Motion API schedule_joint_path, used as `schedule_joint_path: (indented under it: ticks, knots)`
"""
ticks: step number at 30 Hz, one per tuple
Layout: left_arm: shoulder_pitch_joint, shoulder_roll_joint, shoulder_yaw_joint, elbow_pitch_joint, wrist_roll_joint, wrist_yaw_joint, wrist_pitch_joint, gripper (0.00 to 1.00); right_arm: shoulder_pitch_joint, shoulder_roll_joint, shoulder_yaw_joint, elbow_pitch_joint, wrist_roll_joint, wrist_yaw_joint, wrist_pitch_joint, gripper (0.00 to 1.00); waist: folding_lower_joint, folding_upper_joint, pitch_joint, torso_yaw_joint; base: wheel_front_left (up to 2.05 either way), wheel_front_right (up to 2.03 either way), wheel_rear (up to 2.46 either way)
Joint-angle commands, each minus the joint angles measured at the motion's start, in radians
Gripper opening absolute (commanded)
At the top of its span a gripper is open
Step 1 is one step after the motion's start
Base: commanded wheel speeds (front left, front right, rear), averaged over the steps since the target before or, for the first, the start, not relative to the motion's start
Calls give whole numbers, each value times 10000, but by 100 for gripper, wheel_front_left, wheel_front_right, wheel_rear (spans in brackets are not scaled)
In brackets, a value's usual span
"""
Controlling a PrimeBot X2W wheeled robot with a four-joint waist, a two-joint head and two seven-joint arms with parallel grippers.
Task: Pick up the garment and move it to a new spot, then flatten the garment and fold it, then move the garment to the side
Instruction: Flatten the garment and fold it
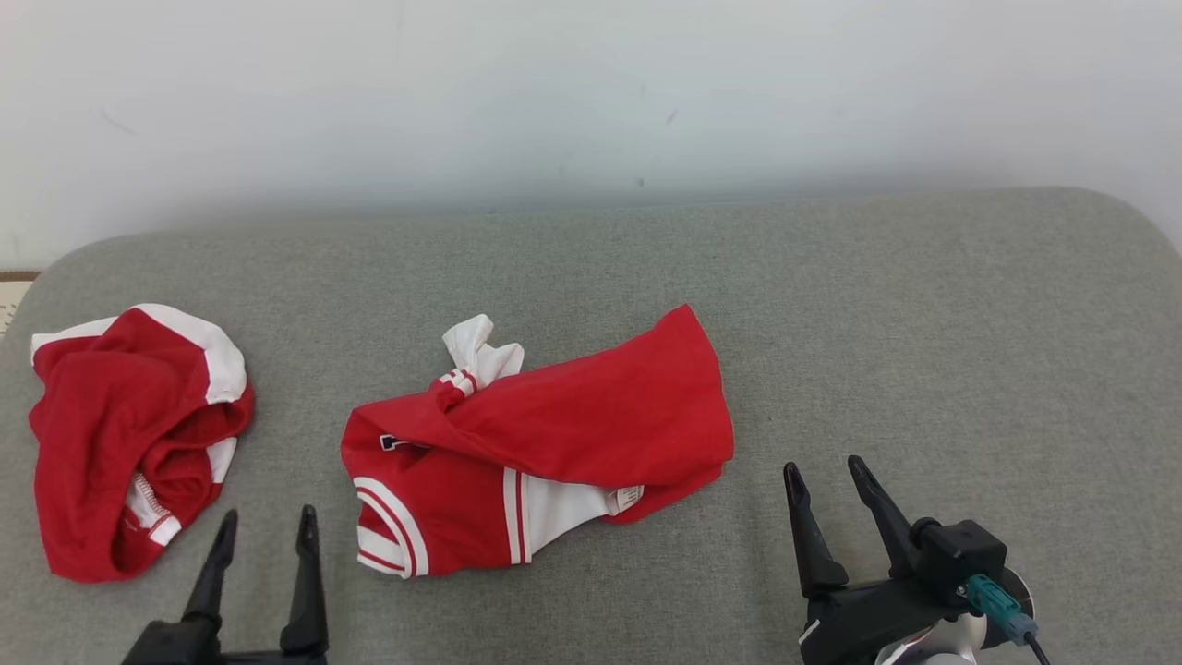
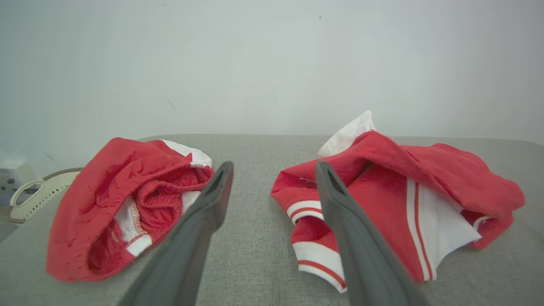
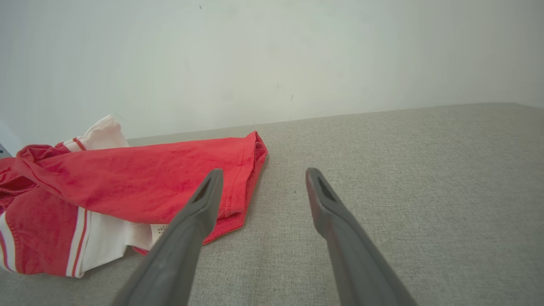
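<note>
I am looking down at the garment [image 1: 572, 425]; it is red with white stripes, and it is lying in a crumpled heap in the middle of the grey cushion [image 1: 923, 305]; a white bit is poking up at its far side. The left gripper [image 1: 268, 513] is sitting near its striped corner, and the right gripper [image 1: 822, 465] is sitting near its plain red end; both are showing their fingers spread apart, and both are holding nothing; neither one is touching the cloth. Another red garment [image 1: 120, 434] is lying bunched up at the far left, apart from the middle one; I am guessing the middle one is mine to move, because it is lying between my grippers.

I am thinking the job is at its very start; nothing is picked up yet. To do the pick well, I am planning to bring each gripper down onto an edge of the cloth, not onto the fat middle; the striped corner on the left and the red hem on the right are looking like good spots. I am wanting to pinch only a layer or two, so the garment opens up as it lifts; I am also planning to steer the left gripper away from the other heap, so it is not dragged along too. The cloth is looking soft and floppy, so I am planning to go slowly.
</note>
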Motion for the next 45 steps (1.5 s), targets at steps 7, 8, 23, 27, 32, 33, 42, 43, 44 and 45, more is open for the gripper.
schedule_joint_path:
  ticks: [7, 8, 23, 27, 32, 33, 42, 43, 44, 45]
  knots:
    - [404, -262, 731, -277, 307, -150, -33, 100, -288, -181, 172, 452, 225, 6, 222, 100, 0, 0, 9, 284, 0, 0, 0]
    - [411, -313, 793, -287, 348, -181, -33, 100, -385, -230, 243, 543, 253, 4, 262, 100, 0, 0, 14, 321, 0, 0, 0]
    - [228, -938, 1226, -167, 810, -783, -34, 100, -2707, -738, 1432, 3738, 1314, 4, 797, 100, 0, 0, 213, 961, 0, 0, 0]
    - [167, -1026, 1236, -92, 890, -913, -34, 100, -3210, -749, 1704, 4652, 1685, 6, 649, 100, 0, 0, 292, 1229, 0, 0, 0]
    - [171, -1114, 1272, -14, 955, -996, -34, 100, -3665, -763, 1943, 5600, 2148, 4, 400, 67, 0, 0, 312, 1534, 0, 0, 0]
    - [170, -1118, 1299, -13, 966, -1011, -34, 100, -3737, -751, 2022, 5749, 2213, 4, 354, 5, 0, 0, 316, 1573, 0, 0, 0]
    - [310, -1200, 1529, 47, 1002, -1077, -34, 100, -4191, -797, 2593, 5922, 2622, 4, 3, 0, 0, 0, 321, 1402, 0, 0, 0]
    - [312, -1210, 1534, 57, 999, -1093, -34, 100, -4198, -837, 2611, 5772, 2652, 4, -12, 0, 0, 0, 306, 1331, 0, 0, 0]
    - [326, -1217, 1555, 66, 992, -1098, -34, 100, -4195, -884, 2637, 5598, 2644, 4, -25, 0, 0, 0, 285, 1233, 0, 0, 0]
    - [336, -1223, 1547, 69, 997, -1115, -34, 100, -4198, -978, 2602, 5368, 2607, 4, -32, 0, 0, 0, 265, 1154, 0, 0, 0]
